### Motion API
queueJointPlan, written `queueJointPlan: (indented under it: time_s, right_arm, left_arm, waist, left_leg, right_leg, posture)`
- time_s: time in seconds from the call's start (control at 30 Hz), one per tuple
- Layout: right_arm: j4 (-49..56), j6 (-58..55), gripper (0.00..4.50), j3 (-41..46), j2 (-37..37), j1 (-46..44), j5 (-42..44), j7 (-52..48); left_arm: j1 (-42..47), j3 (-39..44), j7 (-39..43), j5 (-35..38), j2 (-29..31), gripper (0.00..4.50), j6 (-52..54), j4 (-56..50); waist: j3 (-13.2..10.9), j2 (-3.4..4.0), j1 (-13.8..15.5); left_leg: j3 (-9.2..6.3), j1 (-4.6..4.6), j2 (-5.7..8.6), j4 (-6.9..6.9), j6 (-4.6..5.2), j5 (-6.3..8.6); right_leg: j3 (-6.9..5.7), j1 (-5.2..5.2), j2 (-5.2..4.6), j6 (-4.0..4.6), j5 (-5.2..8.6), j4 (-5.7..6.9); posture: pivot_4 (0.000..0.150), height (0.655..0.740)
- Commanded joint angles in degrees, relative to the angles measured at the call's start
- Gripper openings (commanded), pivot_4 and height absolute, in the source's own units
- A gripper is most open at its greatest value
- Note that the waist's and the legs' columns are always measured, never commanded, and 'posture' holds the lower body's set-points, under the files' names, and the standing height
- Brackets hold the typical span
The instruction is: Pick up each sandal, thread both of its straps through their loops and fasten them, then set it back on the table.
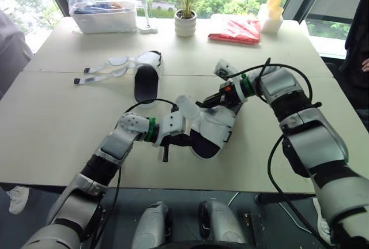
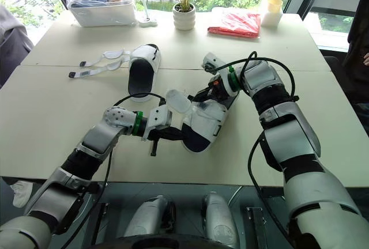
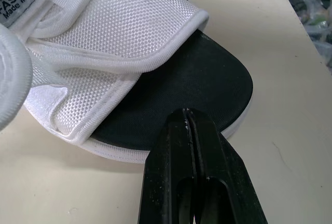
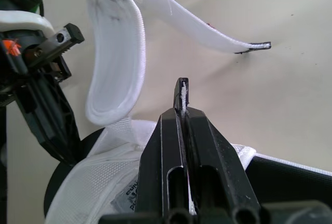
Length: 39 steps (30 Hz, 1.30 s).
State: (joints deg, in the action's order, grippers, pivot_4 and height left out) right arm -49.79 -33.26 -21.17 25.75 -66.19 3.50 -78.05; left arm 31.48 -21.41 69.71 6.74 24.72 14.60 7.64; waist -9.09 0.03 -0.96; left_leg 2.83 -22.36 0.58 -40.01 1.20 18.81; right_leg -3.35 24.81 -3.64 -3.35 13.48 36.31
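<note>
One white sandal with a black insole [image 1: 210, 132] lies mid-table between my two grippers. My left gripper [image 1: 187, 139] is shut, its tip resting on the insole's rim [image 3: 188, 117]. My right gripper [image 1: 214, 100] is shut on a thin white strap edge [image 4: 181, 93] at the sandal's upper. A rounded white flap [image 1: 187, 106] curls up loose beside it [image 4: 116, 53]. The second sandal [image 1: 147, 76] sits farther back on the left. Its two straps [image 1: 106, 67] are unfastened and trail out to the left.
Along the far edge stand a clear plastic bin [image 1: 104, 12], a potted plant [image 1: 185, 21], a red packet [image 1: 235, 30] and stacked cups [image 1: 271, 14]. A person sits at the left edge [image 1: 11, 47], another at the right [image 1: 360, 47].
</note>
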Motion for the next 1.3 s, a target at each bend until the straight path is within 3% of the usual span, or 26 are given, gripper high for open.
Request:
queueJointPlan:
  time_s: [0.03, 0.2, 0.3, 0.43, 0.47, 0.53, 0.7, 0.73, 0.9, 1.07, 1.13, 1.27, 1.3]
  right_arm:
    - [-1.29, 6.19, 0.04, -1.69, -1.02, 2.27, -4.82, 4.97]
    - [0.04, 4.35, 0.04, 1.42, 0.06, 1.42, -3.59, 3.92]
    - [2.28, 3.26, 0.96, 3.51, 1.33, 0.74, -2.54, 3.61]
    - [6.31, 2.26, 2.92, 7.97, 2.85, -0.26, 0.96, 1.98]
    - [7.47, 1.34, 3.00, 8.66, 3.13, -0.16, 1.80, 0.93]
    - [9.28, 0.54, 2.75, 8.65, 3.66, 0.76, 2.06, -0.32]
    - [15.53, 0.87, 0.24, 6.16, 4.24, 6.56, 1.85, -3.68]
    - [16.26, 0.35, 0.07, 6.06, 4.17, 7.03, 2.01, -3.72]
    - [11.99, 7.70, 0.07, 0.82, 1.60, 8.69, -5.10, 2.70]
    - [5.24, 12.71, 0.07, 4.10, -2.66, 6.51, -5.71, 11.15]
    - [5.95, 10.71, 0.07, 7.21, -2.62, 4.88, -3.60, 11.92]
    - [16.16, -4.46, 0.07, 13.43, 4.03, 4.45, 3.90, 6.09]
    - [18.80, -7.23, 0.57, 13.52, 6.75, 5.31, 5.23, 3.25]
  left_arm:
    - [-0.50, -0.68, -0.85, -0.88, 0.11, 0.00, 0.80, 0.48]
    - [0.00, -0.84, -0.63, -0.88, -0.14, 0.00, 0.60, 1.10]
    - [0.07, -0.93, -0.47, -0.81, -0.14, 0.00, 0.51, 1.21]
    - [0.23, -0.99, -0.17, -0.87, -0.17, 0.00, 0.23, 1.64]
    - [0.26, -1.00, -0.09, -0.88, -0.20, 0.00, 0.17, 1.70]
    - [0.36, -1.04, 0.03, -0.90, -0.28, 0.00, 0.09, 1.85]
    - [0.64, -1.05, -0.06, -0.96, -0.54, 0.00, -0.08, 2.17]
    - [0.63, -1.05, -0.05, -0.97, -0.54, 0.00, -0.09, 2.14]
    - [0.57, -1.07, -0.06, -1.05, -0.48, 0.00, -0.25, 2.16]
    - [0.46, -0.78, -0.24, -0.81, -0.46, 0.00, -0.47, 1.92]
    - [0.43, -0.18, -0.20, -0.16, -0.18, 0.00, 0.31, 0.93]
    - [1.10, 5.30, 0.68, 7.58, 1.06, 0.00, 9.07, -5.63]
    - [1.27, 6.46, 1.59, 9.59, 2.11, 0.52, 11.06, -7.49]
  waist:
    - [0.03, 0.05, -0.07]
    - [0.14, 0.20, -0.04]
    - [0.13, 0.20, 0.05]
    - [0.12, 0.23, 0.12]
    - [0.11, 0.24, 0.12]
    - [0.11, 0.24, 0.10]
    - [0.11, 0.24, 0.26]
    - [0.11, 0.24, 0.26]
    - [0.13, 0.28, 0.00]
    - [0.14, 0.28, -0.04]
    - [0.14, 0.29, 0.08]
    - [0.07, 0.34, 0.36]
    - [0.07, 0.34, 0.39]
  left_leg:
    - [0.00, 0.01, 0.00, 0.00, -0.01, 0.00]
    - [0.00, 0.12, 0.00, -0.01, -0.02, -0.01]
    - [-0.01, 0.11, 0.00, -0.01, -0.02, -0.01]
    - [0.00, 0.00, 0.00, 0.00, -0.03, -0.02]
    - [0.00, -0.01, 0.00, 0.00, -0.03, -0.02]
    - [0.00, -0.01, 0.00, 0.00, -0.03, -0.02]
    - [-0.01, -0.01, 0.00, 0.00, 0.03, 0.01]
    - [0.00, -0.01, 0.00, -0.01, 0.02, 0.01]
    - [0.00, 0.02, 0.00, 0.00, -0.01, -0.01]
    - [0.01, 0.06, 0.00, -0.01, -0.05, -0.03]
    - [0.00, 0.05, 0.00, -0.01, -0.07, -0.05]
    - [0.00, -0.18, 0.00, -0.03, -0.06, -0.05]
    - [0.00, -0.23, 0.00, -0.02, -0.05, -0.04]
  right_leg:
    - [0.00, -0.01, 0.00, 0.00, 0.00, 0.00]
    - [0.00, -0.12, 0.00, 0.01, 0.00, 0.01]
    - [0.00, -0.11, -0.01, 0.02, -0.01, 0.02]
    - [0.00, 0.01, -0.01, 0.02, -0.01, 0.01]
    - [0.00, 0.02, -0.01, 0.02, -0.01, 0.01]
    - [0.00, 0.03, -0.01, 0.02, -0.01, 0.01]
    - [0.00, 0.00, -0.01, 0.02, -0.01, 0.00]
    - [0.01, 0.00, -0.02, 0.02, -0.01, 0.00]
    - [0.01, 0.01, -0.01, 0.02, -0.01, 0.02]
    - [0.00, -0.03, -0.01, 0.02, -0.01, 0.03]
    - [0.00, -0.02, -0.01, 0.02, -0.01, 0.07]
    - [0.00, 0.19, -0.02, 0.02, -0.01, 0.07]
    - [0.00, 0.23, -0.02, 0.02, -0.01, 0.07]
  posture:
    - [0.150, 0.7241]
    - [0.150, 0.7241]
    - [0.150, 0.7241]
    - [0.150, 0.7241]
    - [0.150, 0.7241]
    - [0.150, 0.7241]
    - [0.150, 0.7241]
    - [0.150, 0.7241]
    - [0.150, 0.7241]
    - [0.150, 0.7241]
    - [0.150, 0.7241]
    - [0.150, 0.7241]
    - [0.150, 0.7241]
